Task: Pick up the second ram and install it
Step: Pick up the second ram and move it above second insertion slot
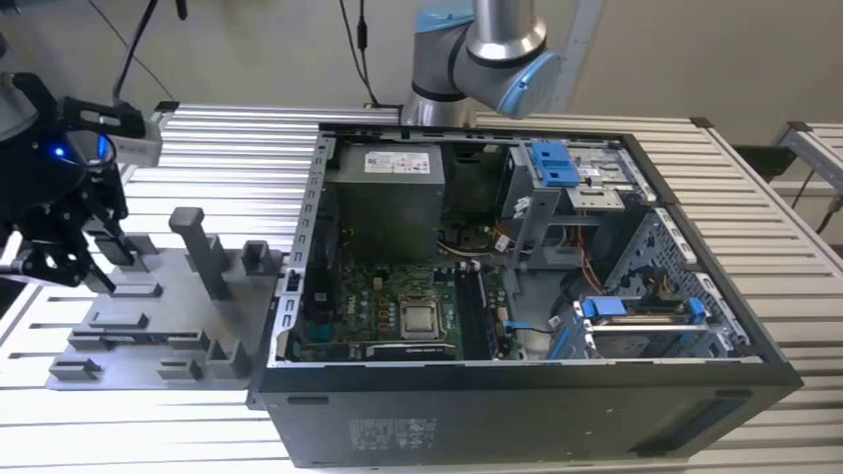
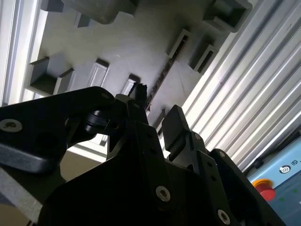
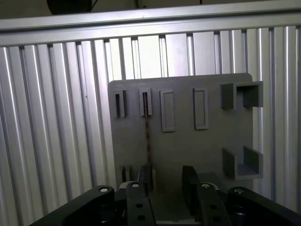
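Hovering low over the tray (image 3: pixel 188 150), I hold my fingers (image 3: pixel 136 202) spread, with bare tray showing in the gap and nothing pinched. My gripper (image 3: pixel 164 181) sits at the tray's near edge in the first wrist view.

The ram (image 3: pixel 147 136) stands on its long edge in the tray, a thin dark strip running straight away from me. It is off the middle of my gap. In both wrist views its near end lines up with the tip of one finger, and the other finger stands apart from it across the opening. Whether that first tip touches the board, I cannot tell.

The ram's far end sits in a narrow slot. One like slot lies on one side of it and two wider pockets on the other. Beyond those, two open-sided blocks rise at the tray's border. Round the tray the ribbed metal table (image 3: pixel 56 117) lies flat and open.

In the exterior view I hang over the tray's end at the exterior view's left. Grey posts (image 1: pixel 197 252) stand up from the tray between me and the case (image 1: pixel 527 415). The case lies with its open side up, just beside the tray on the exterior view's right, with the motherboard (image 1: pixel 382 306) on its floor. Past it rises the arm's base (image 1: pixel 481 44).
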You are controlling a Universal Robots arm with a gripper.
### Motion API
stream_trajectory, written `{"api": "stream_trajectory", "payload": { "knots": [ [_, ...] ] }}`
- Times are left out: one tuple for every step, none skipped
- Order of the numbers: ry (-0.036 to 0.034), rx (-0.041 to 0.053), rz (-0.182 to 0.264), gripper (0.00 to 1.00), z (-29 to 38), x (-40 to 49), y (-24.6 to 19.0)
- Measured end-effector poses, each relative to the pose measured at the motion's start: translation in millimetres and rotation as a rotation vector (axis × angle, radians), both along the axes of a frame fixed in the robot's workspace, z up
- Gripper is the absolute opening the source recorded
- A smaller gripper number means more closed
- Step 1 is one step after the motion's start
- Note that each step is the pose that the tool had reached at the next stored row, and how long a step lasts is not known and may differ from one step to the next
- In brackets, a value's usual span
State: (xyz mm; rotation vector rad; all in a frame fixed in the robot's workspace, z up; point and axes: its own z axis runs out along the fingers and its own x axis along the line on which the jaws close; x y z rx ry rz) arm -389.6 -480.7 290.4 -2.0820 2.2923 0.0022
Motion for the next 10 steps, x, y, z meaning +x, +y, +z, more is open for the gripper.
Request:
{"api": "stream_trajectory", "payload": {
  "knots": [
    [0.0000, 0.0000, 0.000, 0.42, -0.2, 0.0, 0.0],
    [0.0000, 0.0000, 0.000, 0.42, -0.5, 0.0, 0.0],
    [0.0000, 0.0000, 0.000, 0.42, -0.7, 0.0, 0.0],
    [0.0000, -0.0001, 0.000, 0.42, -0.9, 0.0, 0.0],
    [0.0000, -0.0001, 0.000, 0.42, -1.1, 0.0, 0.0],
    [0.0000, -0.0001, 0.000, 0.42, -1.3, 0.0, 0.0],
    [0.0000, -0.0001, 0.000, 0.42, -1.5, 0.0, 0.0],
    [0.0000, -0.0001, 0.000, 0.42, -1.6, 0.0, 0.0],
    [0.0000, -0.0001, 0.000, 0.42, -1.9, 0.0, 0.0],
    [-0.0003, 0.0002, 0.000, 0.42, -2.5, 0.0, 0.0]
  ]
}}
